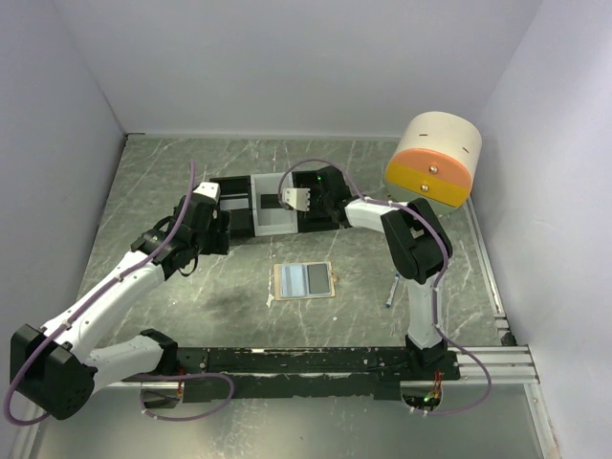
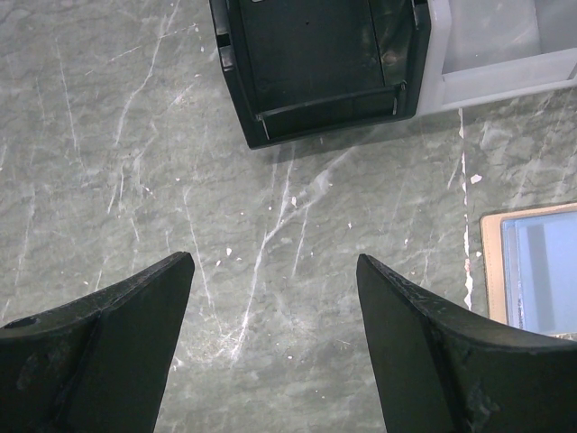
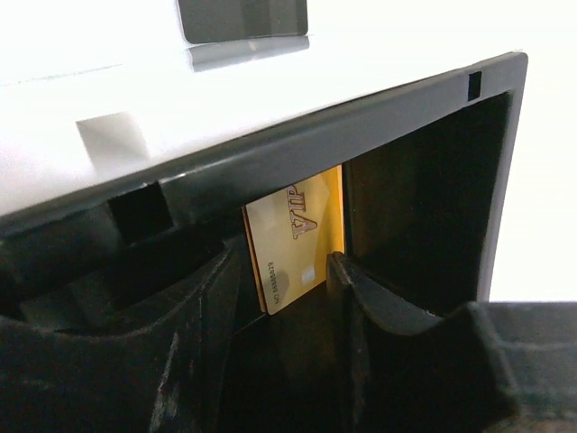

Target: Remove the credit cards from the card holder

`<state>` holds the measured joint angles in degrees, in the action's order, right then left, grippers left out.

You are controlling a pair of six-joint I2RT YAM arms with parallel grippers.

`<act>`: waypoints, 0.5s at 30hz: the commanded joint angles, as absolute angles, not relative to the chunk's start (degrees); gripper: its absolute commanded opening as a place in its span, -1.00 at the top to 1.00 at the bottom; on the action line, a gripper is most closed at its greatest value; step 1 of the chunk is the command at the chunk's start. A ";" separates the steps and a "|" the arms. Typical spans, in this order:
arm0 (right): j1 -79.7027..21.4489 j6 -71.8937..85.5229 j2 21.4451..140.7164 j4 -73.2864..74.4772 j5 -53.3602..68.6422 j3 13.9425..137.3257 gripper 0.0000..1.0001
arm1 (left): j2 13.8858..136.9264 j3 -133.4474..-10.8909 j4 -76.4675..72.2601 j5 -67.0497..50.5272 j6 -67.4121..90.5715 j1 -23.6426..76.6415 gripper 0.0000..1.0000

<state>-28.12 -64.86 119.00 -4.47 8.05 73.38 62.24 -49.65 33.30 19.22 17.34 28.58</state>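
Observation:
The card holder (image 1: 303,281) lies open and flat on the table between the arms, with a tan rim and a pale silvery-blue inside. Its edge shows in the left wrist view (image 2: 532,271). My right gripper (image 1: 321,204) reaches into the right black compartment of the tray (image 1: 251,226). In the right wrist view its jaws (image 3: 284,257) stand open, and a gold VIP card (image 3: 293,239) leans upright against the compartment wall just past the fingertips. My left gripper (image 1: 216,228) is open and empty (image 2: 275,262) over bare table, near the tray's left black compartment (image 2: 315,63).
The tray's white middle compartment (image 3: 135,81) holds a dark grey card (image 3: 243,18). A cream and orange cabinet stands at the back right. White walls close in the left, back and right. A rail (image 1: 316,361) runs along the near edge.

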 commanded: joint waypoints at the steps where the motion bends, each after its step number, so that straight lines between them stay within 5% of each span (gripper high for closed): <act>1: -27.95 -62.48 116.63 -4.01 7.69 73.77 0.09 | 61.66 -49.16 33.84 18.33 16.78 28.29 -0.70; 10: -27.95 -53.79 105.89 -14.82 10.96 67.28 -0.05 | 61.40 -49.01 33.34 17.04 16.50 28.29 -0.72; 15: -27.95 -34.61 97.50 -24.66 5.95 60.76 -0.15 | 60.16 -48.61 32.27 14.61 16.56 28.30 -0.74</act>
<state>-28.12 -51.09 103.39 -15.14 8.88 64.77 62.02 -49.45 33.26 17.61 17.32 28.58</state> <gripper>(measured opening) 0.557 0.867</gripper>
